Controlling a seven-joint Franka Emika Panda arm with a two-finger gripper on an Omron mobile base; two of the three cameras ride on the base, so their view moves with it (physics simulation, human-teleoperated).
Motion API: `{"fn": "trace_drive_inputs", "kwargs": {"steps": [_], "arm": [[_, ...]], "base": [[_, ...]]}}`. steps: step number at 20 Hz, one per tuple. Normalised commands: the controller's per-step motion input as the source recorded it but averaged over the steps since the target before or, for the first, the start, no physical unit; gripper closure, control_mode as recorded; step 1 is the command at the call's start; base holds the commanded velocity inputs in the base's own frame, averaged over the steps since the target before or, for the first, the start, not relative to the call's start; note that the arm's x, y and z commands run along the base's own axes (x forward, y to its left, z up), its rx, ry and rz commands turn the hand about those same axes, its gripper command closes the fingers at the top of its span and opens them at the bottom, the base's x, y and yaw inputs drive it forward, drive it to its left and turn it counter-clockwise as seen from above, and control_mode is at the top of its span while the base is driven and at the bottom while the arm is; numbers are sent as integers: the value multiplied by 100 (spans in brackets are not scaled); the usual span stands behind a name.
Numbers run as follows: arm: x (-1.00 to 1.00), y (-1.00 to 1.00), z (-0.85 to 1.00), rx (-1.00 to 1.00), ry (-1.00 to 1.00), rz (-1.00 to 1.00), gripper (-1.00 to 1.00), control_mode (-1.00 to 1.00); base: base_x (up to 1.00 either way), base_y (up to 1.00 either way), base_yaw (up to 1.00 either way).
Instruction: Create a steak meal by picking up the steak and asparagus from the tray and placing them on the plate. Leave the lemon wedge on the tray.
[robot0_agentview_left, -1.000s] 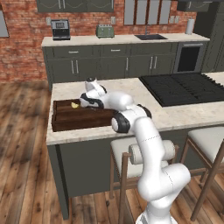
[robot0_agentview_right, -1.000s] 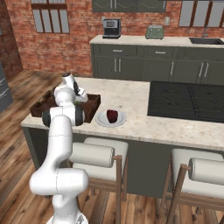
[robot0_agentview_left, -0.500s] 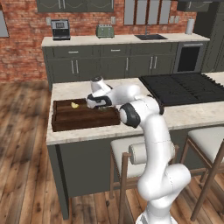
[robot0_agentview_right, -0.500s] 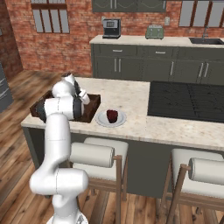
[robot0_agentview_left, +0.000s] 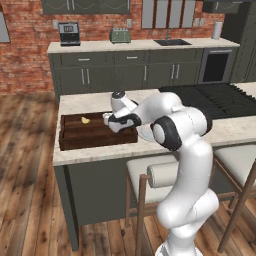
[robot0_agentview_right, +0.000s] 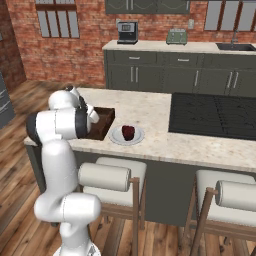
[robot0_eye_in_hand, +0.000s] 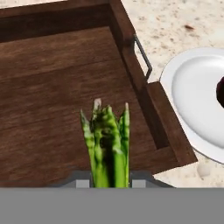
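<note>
My gripper (robot0_eye_in_hand: 109, 181) is shut on the asparagus (robot0_eye_in_hand: 107, 146), a bunch of bright green stalks standing up between the fingers. It hangs above the right end of the dark wooden tray (robot0_eye_in_hand: 52, 83), close to the tray's handle side. Past that edge the white plate (robot0_eye_in_hand: 194, 109) lies on the counter with the dark steak (robot0_eye_in_hand: 221, 92) on it. The right base view shows the steak (robot0_agentview_right: 128, 132) on the plate (robot0_agentview_right: 118, 138) beside the tray (robot0_agentview_right: 104, 122). In the left base view the lemon wedge (robot0_agentview_left: 85, 120) lies at the tray's (robot0_agentview_left: 92, 134) far left and the gripper (robot0_agentview_left: 111, 120) hovers over its right part.
The tray and plate sit on a pale stone island counter (robot0_agentview_right: 155, 112) with a black cooktop (robot0_agentview_right: 215, 115) to the right. Bar stools (robot0_agentview_right: 112, 177) stand at the near side. A back counter carries a coffee machine (robot0_agentview_left: 68, 34) and toaster (robot0_agentview_left: 120, 35).
The hand has shifted right and slightly lower over the tray, toward the plate end, and the elbow has swung right. The steak has stayed on the plate.
</note>
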Motion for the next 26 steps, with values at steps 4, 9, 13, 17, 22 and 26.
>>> {"fn": "trace_drive_inputs", "kwargs": {"steps": [4, 9, 13, 17, 22, 26], "arm": [[-22, -32, 72, 0, 0, 0, 100, -100], [0, -27, 74, 0, 3, 0, 100, -100], [-3, -35, 24, -4, 5, 0, 100, -100], [-14, -45, 0, -6, 5, 2, 100, -100], [-12, -44, -3, -4, 4, 5, 100, -100], [0, -41, -5, 0, 5, 6, 100, -100]], "base": [[0, 0, 0], [0, 0, 0], [0, 0, 0], [0, 0, 0], [0, 0, 0], [0, 0, 0]]}}
